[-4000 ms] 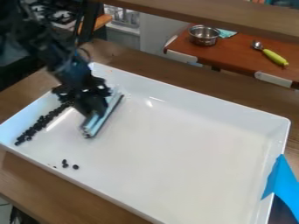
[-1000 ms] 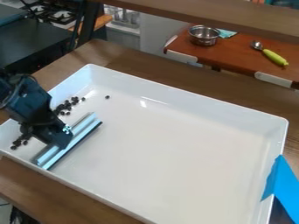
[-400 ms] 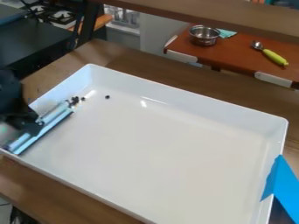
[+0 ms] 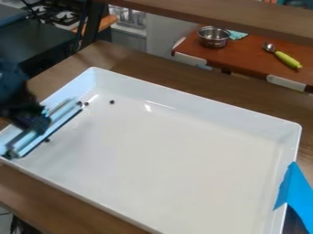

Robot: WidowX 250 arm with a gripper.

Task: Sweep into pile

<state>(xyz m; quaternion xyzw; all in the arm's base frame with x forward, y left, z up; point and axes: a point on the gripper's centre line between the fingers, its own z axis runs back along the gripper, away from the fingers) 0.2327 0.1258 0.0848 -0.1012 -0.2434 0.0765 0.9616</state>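
Note:
The black gripper is at the left side of the white tray, shut on a light-blue and silver squeegee. The squeegee lies slanted along the tray's left wall, its dark blade edge facing the tray's middle. Small dark pieces sit at its upper end, and a single dark piece lies apart to the right. Another piece rests just in front of the blade. Whatever lies between squeegee and left wall is mostly hidden.
Blue tape is stuck over the tray's right wall. A wooden beam crosses the top. Behind, a red-brown table holds a metal pot and a green-handled scoop.
The gripper and squeegee have moved from inside the tray leftward to its left wall. The row of dark pieces there is largely out of sight, and one piece now shows before the blade.

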